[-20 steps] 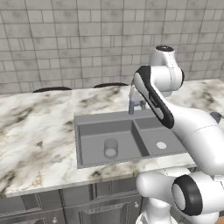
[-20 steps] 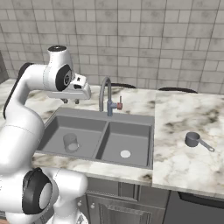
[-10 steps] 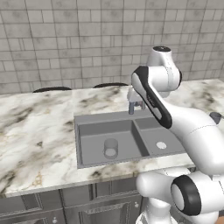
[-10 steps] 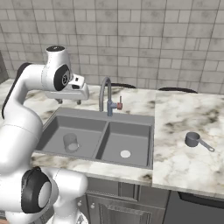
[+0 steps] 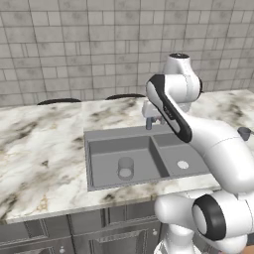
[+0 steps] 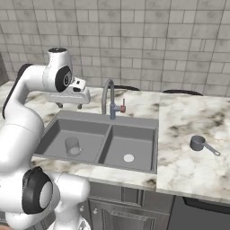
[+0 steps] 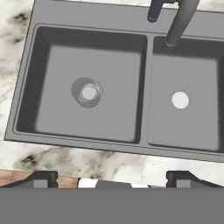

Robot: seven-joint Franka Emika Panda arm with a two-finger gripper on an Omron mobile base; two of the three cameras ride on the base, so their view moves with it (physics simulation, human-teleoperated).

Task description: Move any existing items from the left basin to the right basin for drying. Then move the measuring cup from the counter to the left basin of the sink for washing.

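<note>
Hand view: tumbler [image 7: 88, 92] upright, upper left of wide-spread gripper [image 7: 112, 177] (nothing held), inside left basin [image 7: 52, 109].

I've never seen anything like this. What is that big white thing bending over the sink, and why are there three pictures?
The white thing is a robot arm on a base that can drive, in a computer-rendered kitchen. Two pictures come from cameras on that base, behind the arm to its left and right. The third comes from a camera on the hand, looking straight down.

The gripper, its two-fingered hand, hangs open above the sink and holds nothing.

A see-through tumbler stands in the wider left basin. The narrower right basin has just its drain. A tall faucet rises behind. Off on the marble counter sits a small dark measuring cup with a handle.
</note>
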